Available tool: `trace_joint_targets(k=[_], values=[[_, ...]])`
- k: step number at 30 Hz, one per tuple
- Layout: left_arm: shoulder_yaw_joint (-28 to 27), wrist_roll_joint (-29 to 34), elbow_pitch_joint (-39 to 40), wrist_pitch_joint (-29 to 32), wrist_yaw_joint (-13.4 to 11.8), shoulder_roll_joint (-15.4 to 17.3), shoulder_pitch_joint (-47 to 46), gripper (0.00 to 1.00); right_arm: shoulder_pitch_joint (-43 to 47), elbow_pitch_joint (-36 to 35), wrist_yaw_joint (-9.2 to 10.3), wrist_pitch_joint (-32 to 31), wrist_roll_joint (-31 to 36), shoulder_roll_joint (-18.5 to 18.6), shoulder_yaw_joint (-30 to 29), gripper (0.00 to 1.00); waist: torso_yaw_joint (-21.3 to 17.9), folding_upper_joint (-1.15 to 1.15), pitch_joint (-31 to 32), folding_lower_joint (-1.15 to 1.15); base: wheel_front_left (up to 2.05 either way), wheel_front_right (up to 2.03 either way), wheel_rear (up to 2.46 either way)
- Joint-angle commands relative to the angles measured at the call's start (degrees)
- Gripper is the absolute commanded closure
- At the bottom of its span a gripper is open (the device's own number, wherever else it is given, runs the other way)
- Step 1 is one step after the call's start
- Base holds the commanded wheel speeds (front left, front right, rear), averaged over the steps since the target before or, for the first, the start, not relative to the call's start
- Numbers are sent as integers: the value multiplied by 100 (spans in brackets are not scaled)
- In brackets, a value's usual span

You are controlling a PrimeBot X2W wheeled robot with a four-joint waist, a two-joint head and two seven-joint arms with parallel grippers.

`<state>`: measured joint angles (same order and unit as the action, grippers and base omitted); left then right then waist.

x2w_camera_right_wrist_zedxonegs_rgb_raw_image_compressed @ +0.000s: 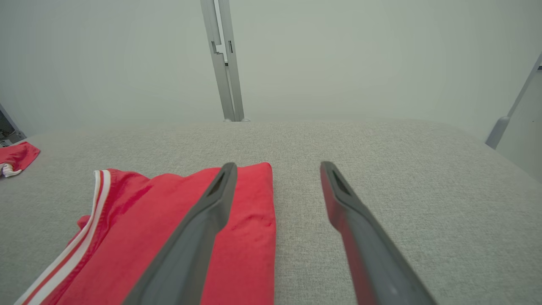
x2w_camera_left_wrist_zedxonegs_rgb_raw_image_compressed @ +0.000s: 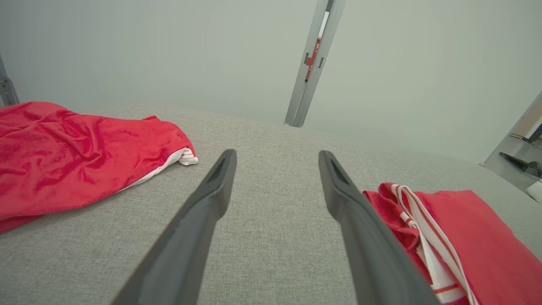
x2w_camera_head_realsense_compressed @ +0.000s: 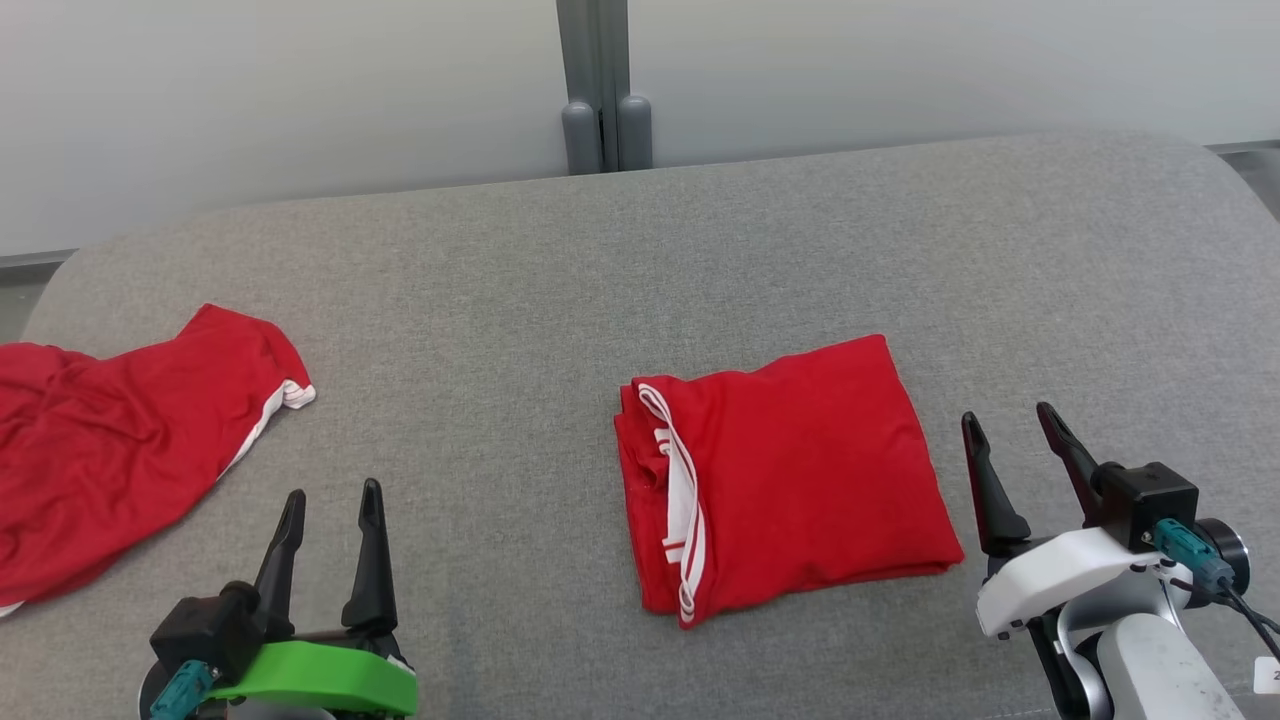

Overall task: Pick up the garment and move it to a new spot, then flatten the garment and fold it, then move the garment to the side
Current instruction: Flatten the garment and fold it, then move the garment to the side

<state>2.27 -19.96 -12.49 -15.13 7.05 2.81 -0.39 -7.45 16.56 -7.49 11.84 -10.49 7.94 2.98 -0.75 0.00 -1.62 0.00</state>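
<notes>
Grey padded table [x2w_camera_head_realsense_compressed: 500, 300], crossing the head view from left to right. At its left lies a loose red garment [x2w_camera_head_realsense_compressed: 110, 440], crumpled, with its white-edged hem pointing right. Right of centre lies the folded red garment [x2w_camera_head_realsense_compressed: 800, 470], a compact, nearly square packet turned slightly on the table. Its white striped trim [x2w_camera_head_realsense_compressed: 685, 500] runs near-to-far along the left edge, so I read no clear long axis.

My right gripper [x2w_camera_head_realsense_compressed: 1006, 413] hovers just beside the packet's near right corner, fingers spread wide and holding nothing. In the right wrist view its left finger overlaps the packet, whose right edge shows between the fingers. My left gripper [x2w_camera_head_realsense_compressed: 333, 490] is equally spread and empty. It sits between the two garments, well apart from the packet and nearer the loose one.

I judge that folding is done and the shift to the side remains. The packet lies directly left of the right gripper, making that the nearer arm. A grasp there would enter across the right edge.
</notes>
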Motion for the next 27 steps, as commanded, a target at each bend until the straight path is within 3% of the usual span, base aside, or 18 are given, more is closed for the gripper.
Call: trace_joint_targets(k=[1, 11, 14, 17, 18, 20, 27], values=[[-27, 79, 22, 1, 15, 17, 99, 0, -73, 21, -1, 58, 50, 32, 28, 0, 24, 0, 9, 0, 0, 0, 0], [-50, 93, 19, 1, 22, 17, 135, 0, -109, 72, -1, 25, -47, 4, 43, 0, 81, 0, -22, 0, 0, 0, 0], [-29, 44, 3, 1, 19, 17, 98, 0, -194, 133, -1, -252, -197, 10, 35, 0, 92, 0, -68, 0, 0, 0, 0], [-19, 65, -7, 1, 20, 17, 34, 0, -432, 308, -1, -932, -382, 101, -21, 0, 116, 0, -153, 0, 0, 0, 0], [-19, 72, -14, 1, 20, 17, -27, 0, -570, 491, -1, -1648, -575, 101, -9, 0, 154, 0, -212, 0, 0, 0, 0], [3, 61, -13, 1, 19, 16, -94, 0, -783, 593, -2, -2257, -708, 197, 31, 0, 217, 0, -288, 0, 0, 0, 0], [80, 6, 11, 1, 3, 17, -267, 0, -1229, 908, 2, -3478, -922, 309, -68, 0, 474, 0, -661, 0, 0, 0, 0]])
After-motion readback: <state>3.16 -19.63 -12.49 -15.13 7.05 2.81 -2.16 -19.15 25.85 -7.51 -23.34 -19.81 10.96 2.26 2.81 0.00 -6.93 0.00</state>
